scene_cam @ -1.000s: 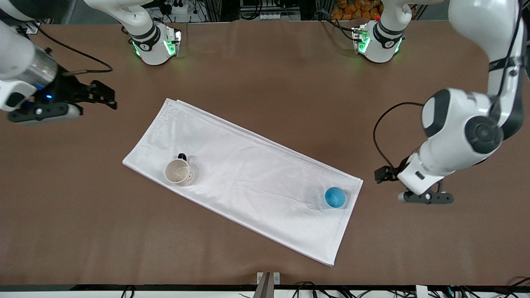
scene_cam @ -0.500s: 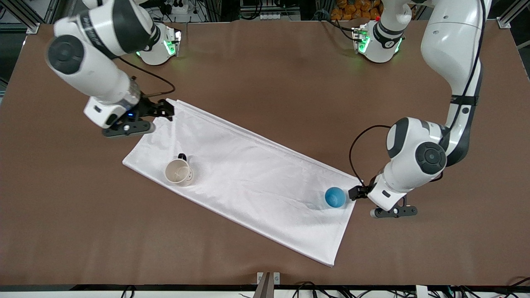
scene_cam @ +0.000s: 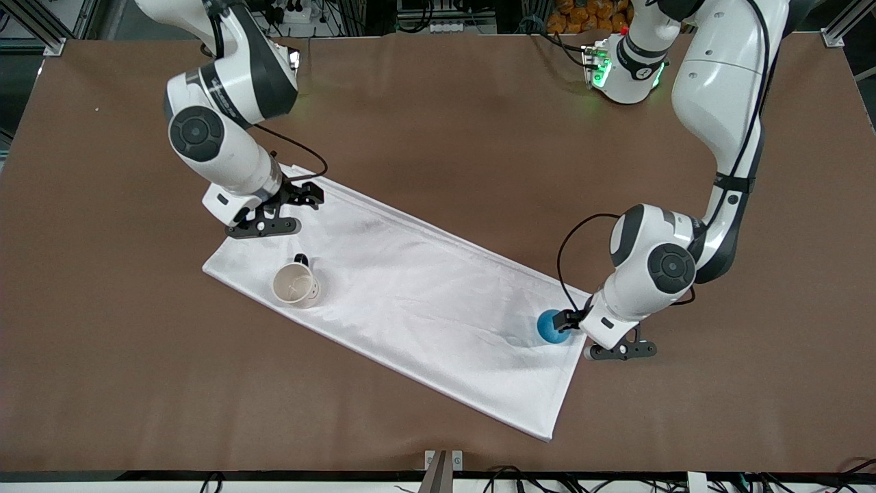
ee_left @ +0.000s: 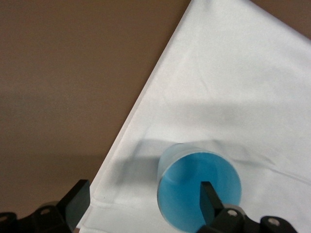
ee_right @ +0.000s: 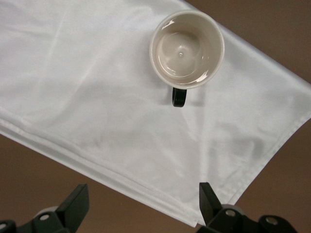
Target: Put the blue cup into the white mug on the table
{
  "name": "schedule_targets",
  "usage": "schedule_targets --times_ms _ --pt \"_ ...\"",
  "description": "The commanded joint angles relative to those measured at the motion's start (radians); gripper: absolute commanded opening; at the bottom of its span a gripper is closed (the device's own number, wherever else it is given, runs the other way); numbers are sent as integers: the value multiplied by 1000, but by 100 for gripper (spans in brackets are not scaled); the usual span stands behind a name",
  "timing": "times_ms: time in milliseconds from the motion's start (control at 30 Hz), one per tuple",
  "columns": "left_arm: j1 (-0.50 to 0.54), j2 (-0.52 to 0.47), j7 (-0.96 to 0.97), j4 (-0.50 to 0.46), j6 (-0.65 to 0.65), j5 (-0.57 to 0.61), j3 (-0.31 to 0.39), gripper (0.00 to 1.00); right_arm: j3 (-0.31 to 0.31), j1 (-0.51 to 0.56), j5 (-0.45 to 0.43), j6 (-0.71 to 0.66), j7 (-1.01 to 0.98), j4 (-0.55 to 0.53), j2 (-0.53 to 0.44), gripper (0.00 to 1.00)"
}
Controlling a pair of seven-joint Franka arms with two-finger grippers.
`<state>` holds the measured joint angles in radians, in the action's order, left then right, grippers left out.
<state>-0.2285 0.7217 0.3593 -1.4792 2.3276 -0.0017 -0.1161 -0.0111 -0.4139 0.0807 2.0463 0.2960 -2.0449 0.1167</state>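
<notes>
**benchbot:** So the blue cup (scene_cam: 551, 326) sits on the white cloth (scene_cam: 410, 287), at the corner toward the left arm's end of the table (scene_cam: 438, 103). The left gripper (ee_left: 141, 204) is spread wide, one finger over the cup's mouth and the other out past the cloth edge. What's the risk?

**mugwatch:** I'd guess a bad straddle. Drop like that and a finger lands in the cup, tipping it or bunching the cloth. The white mug (scene_cam: 295, 285) stands upright toward the cloth's right-arm end, well apart from the cup. The right gripper (ee_right: 141, 204) hangs spread over the cloth edge near the mug; a dragged cloth could shift the mug.
</notes>
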Motion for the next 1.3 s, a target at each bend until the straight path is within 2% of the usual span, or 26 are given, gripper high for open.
schedule_targets --times_ms 0,67,133,200,300,700,833,1033,1133,1267 --pt "-14 47 29 27 45 5 3 100 -1 10 1 100 15 -86 0 100" --pt "-17 57 49 27 55 3 3 98 0 20 1 129 15 -101 6 100" --pt "-18 61 87 25 55 2 3 68 0 20 1 172 15 -115 27 100" --pt "-20 62 131 22 55 2 3 33 0 24 1 216 15 -123 53 100" --pt "-20 61 165 22 55 3 3 0 0 41 1 274 15 -129 93 100" --pt "-6 35 159 22 49 14 10 0 7 61 -24 393 15 -123 201 96" --pt "-3 18 158 20 42 16 16 0 7 76 -49 440 15 -118 238 86" --pt "0 -24 158 20 -17 26 29 0 8 92 -45 439 15 -89 261 65" --pt "0 -42 153 20 -37 40 38 0 8 93 -41 439 22 -83 261 58" --pt "6 -57 147 20 -59 42 39 0 8 96 -36 431 54 -63 270 41"
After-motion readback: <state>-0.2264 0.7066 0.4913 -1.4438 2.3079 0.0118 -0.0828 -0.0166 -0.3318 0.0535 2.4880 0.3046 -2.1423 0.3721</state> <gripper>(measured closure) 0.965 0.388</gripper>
